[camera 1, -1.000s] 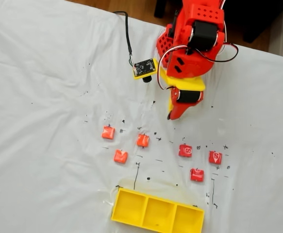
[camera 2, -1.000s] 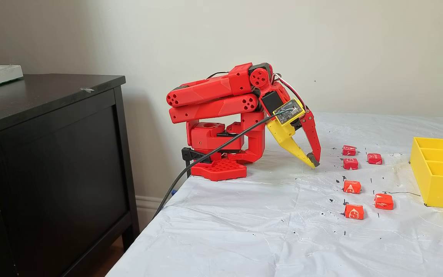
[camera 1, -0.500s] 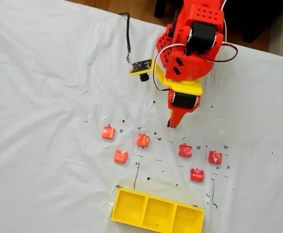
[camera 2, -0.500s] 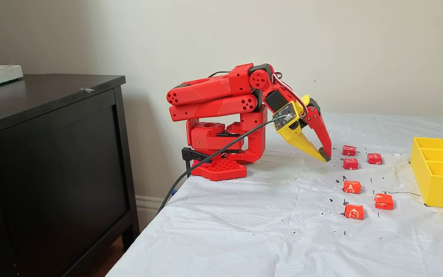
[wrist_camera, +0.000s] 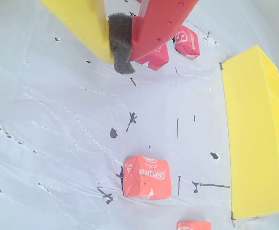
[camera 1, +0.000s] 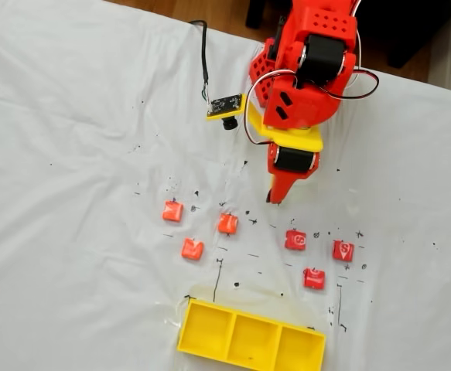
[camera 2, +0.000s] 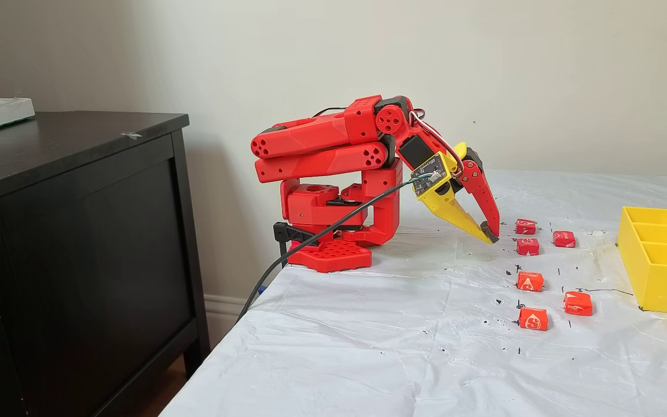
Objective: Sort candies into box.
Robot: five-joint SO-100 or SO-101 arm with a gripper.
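Sorting not yet begun: all six candies lie loose on the table

The box (camera 1: 250,340) sits with its three compartments bare in a fixed view from above, and the six candies (camera 1: 227,223) lie spread on the white table (camera 1: 70,193) between it and the arm. The gripper (camera 2: 488,234) hangs low near the nearest sweets, its fingers (wrist_camera: 151,28) pressed together on nothing; every pick and drop is, by my reading, left to do

- Orange-red candies (camera 1: 227,223), white wrapper marks.
- Bright yellow box (camera 1: 250,338).
- Red and yellow gripper (camera 2: 488,236), grey pad.
- White table cover (camera 1: 78,193), black ink specks.
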